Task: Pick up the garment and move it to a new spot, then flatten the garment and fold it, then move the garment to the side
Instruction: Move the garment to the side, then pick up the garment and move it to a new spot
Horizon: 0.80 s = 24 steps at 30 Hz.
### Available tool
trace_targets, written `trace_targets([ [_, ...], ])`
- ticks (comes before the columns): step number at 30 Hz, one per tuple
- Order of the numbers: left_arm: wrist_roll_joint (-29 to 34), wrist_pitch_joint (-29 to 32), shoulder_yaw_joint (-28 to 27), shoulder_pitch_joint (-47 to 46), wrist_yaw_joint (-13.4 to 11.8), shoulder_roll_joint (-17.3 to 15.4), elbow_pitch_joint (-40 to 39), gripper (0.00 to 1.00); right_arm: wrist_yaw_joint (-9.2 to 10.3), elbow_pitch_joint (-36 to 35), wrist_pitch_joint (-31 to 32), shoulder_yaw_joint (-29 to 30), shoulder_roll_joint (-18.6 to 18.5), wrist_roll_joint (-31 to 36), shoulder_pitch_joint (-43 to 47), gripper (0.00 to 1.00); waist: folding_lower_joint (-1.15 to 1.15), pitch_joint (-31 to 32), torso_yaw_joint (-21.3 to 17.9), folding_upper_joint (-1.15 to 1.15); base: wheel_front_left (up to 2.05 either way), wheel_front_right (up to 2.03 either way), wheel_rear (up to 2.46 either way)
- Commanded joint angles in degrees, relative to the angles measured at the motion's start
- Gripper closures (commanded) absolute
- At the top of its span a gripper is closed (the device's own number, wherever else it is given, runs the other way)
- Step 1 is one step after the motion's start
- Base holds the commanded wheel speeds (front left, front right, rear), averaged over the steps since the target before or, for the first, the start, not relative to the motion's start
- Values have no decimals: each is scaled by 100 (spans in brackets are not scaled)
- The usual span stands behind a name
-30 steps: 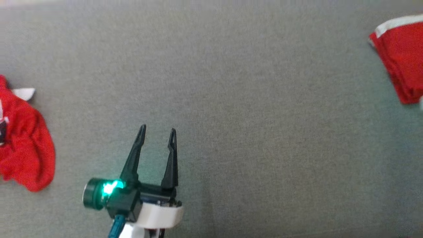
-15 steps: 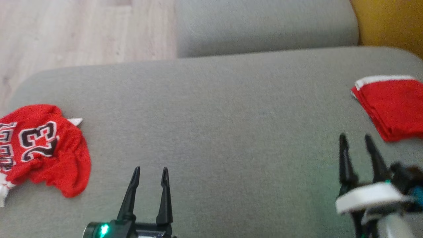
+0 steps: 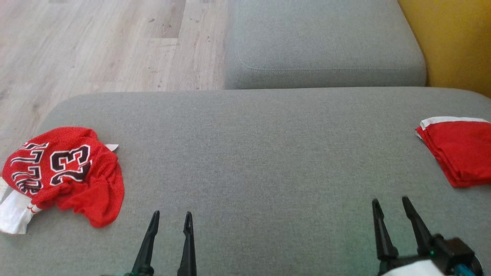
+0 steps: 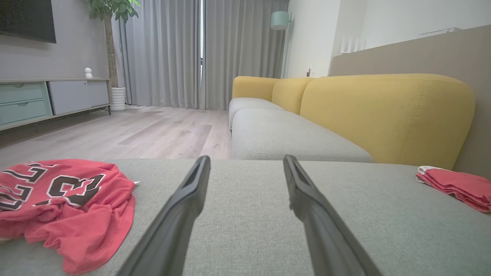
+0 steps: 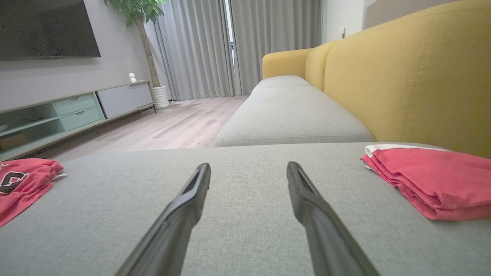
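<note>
On the grey cushion (image 3: 245, 153): crumpled red jersey (image 3: 65, 172) far left, folded red garment (image 3: 456, 153) far right, possibly shorts. My left gripper (image 3: 171, 213) and right gripper (image 3: 389, 200) are spread wide, empty.

1. On my seat cushion (image 3: 249, 153), the crumpled jersey (image 3: 65, 172) lies at the far left edge.
2. The folded garment (image 3: 458, 151) lies at the far right, well apart from it.
3. My left gripper (image 3: 171, 214) and right gripper (image 3: 390, 201) sit at the near edge, between the two.
4. Behind lies another cushion (image 3: 326, 42), with floor (image 3: 96, 46) to its left and the sofa back (image 3: 456, 38) to its right.
</note>
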<state>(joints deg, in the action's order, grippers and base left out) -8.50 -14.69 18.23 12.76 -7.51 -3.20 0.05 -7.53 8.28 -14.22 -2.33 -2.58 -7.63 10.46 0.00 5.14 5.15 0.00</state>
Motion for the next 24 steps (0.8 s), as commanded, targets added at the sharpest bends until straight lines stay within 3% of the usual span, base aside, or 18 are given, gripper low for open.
trace_targets([
  [1, 69, -30, -233, -145, 13, 33, -166, 0, 4, -204, -76, -86, -36, 54, -42, 0, 0, 43, 18, 0, 0, 0, 0],
  [24, 189, -31, -259, 10, 12, 33, 45, 0, 4, -318, -77, -166, -31, -78, 296, 0, 0, 228, 11, 0, 0, 0, 0],
])
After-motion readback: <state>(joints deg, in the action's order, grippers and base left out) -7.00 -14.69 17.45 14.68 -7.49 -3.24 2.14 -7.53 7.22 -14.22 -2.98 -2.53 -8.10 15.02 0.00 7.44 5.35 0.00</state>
